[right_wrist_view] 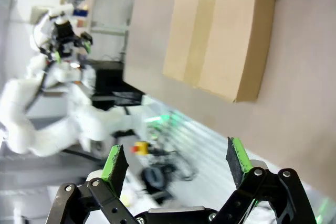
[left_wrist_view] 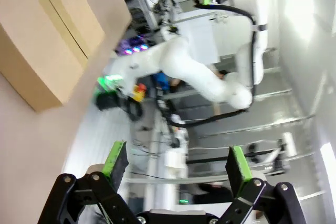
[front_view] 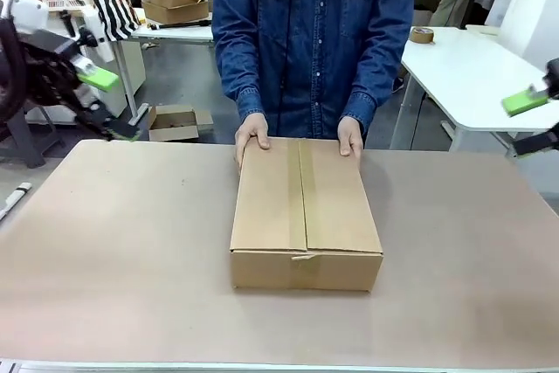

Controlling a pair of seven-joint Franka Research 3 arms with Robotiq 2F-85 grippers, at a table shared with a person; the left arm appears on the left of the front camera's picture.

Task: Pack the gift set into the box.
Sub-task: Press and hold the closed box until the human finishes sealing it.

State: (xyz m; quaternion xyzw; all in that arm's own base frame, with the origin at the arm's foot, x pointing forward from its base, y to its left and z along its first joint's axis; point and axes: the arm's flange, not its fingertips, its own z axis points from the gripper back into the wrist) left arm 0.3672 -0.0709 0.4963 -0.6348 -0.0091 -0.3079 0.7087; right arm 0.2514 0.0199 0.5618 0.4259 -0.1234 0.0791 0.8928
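The box point(front_view: 306, 214) sits shut in the middle of the table point(front_view: 122, 251), its flaps folded flat with a strip of tape running down the centre seam from the far edge to the near one. A person in a denim shirt stands at the far side with both hands resting on the box's far corners, one hand point(front_view: 251, 134) on the left corner and the other hand point(front_view: 350, 137) on the right. The gift set cannot be seen anywhere (the closed flaps hide whatever is inside). Both arms hang back off the table edges, well apart from the box. The left gripper point(left_wrist_view: 176, 163) is raised at the far left with its green-padded fingers spread wide and nothing between them; its wrist camera catches the box's corner at the upper left and the other arm farther off. The right gripper point(right_wrist_view: 178, 162) hovers at the far right, fingers likewise spread and empty, with the box showing above it in its own view.
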